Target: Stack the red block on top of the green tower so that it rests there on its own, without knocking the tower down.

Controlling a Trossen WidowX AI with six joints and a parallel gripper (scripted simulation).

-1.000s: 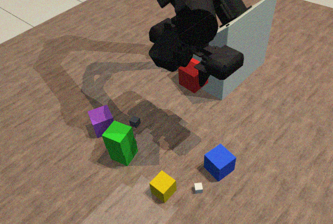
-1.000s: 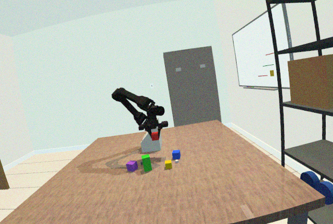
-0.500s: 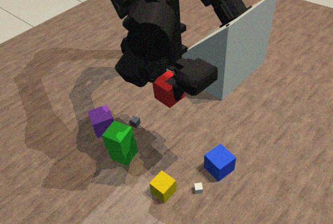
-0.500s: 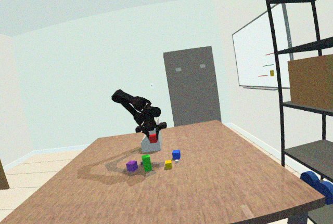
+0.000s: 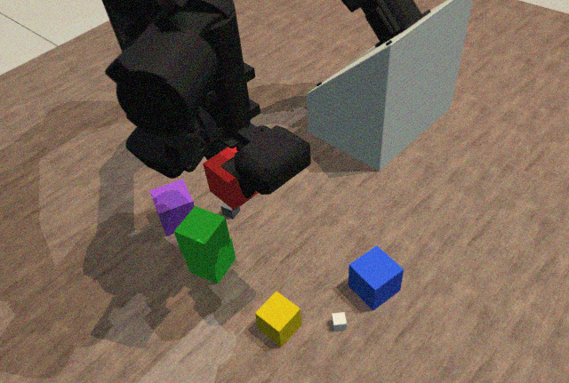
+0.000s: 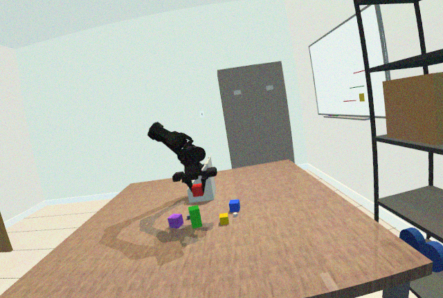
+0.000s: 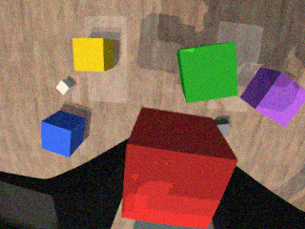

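Red block in my claw, held above the table.

My claw (image 5: 232, 171) is clamped on the red block (image 5: 223, 180), about half open across its width. The green tower (image 5: 205, 243) stands upright just nearer, the purple cube (image 5: 172, 204) touching or nearly touching its left side; yellow cube (image 5: 278, 317) and blue cube (image 5: 375, 276) sit to the right.
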